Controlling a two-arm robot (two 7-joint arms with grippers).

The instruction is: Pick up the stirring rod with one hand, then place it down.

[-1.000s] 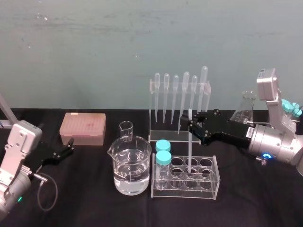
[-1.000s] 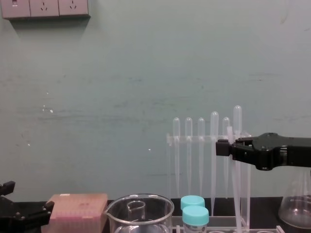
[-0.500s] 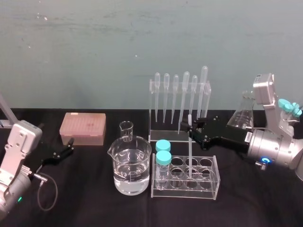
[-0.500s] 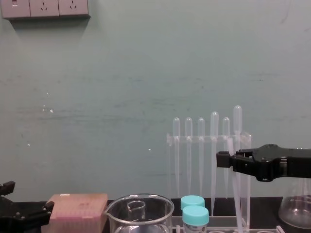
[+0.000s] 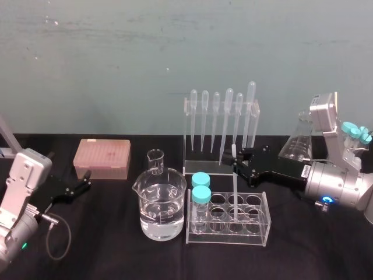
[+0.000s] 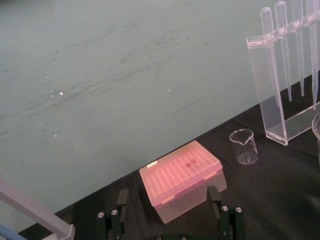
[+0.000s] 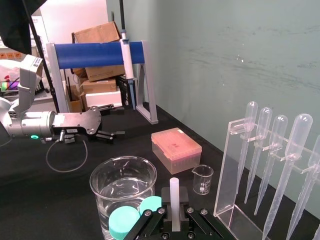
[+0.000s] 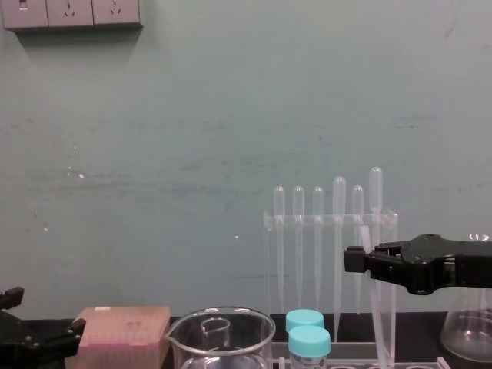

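Black bench (image 5: 116, 251) before a teal wall: the right pincer (image 5: 235, 162) is clamped on the rod (image 5: 235, 191) near its top.
The rod is held upright, likely so its lower end stays in a rack (image 5: 257, 232) well; the left pincer (image 5: 83, 184) lies parked, open, at the left.

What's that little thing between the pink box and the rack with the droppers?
A small glass beaker stands there on the black table, between the pink box and the pipette rack. The left wrist view shows it clearly.
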